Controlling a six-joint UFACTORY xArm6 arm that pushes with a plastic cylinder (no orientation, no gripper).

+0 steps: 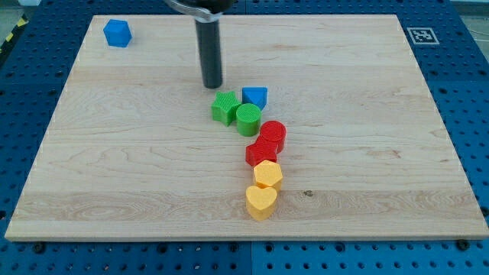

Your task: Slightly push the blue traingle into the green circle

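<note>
The blue triangle [255, 97] lies near the board's middle, touching the top right of the green circle [248, 120]. A green star [225, 108] sits against the circle's left side. My tip [212, 85] is on the board just above and left of the green star, left of the blue triangle and apart from it by a small gap.
A red circle [273, 136] and a red star [260, 153] sit below right of the green circle, then a yellow hexagon-like block [268, 174] and a yellow heart [261, 202]. A blue block [118, 33] lies at the board's top left. A marker tag [422, 35] is at the top right.
</note>
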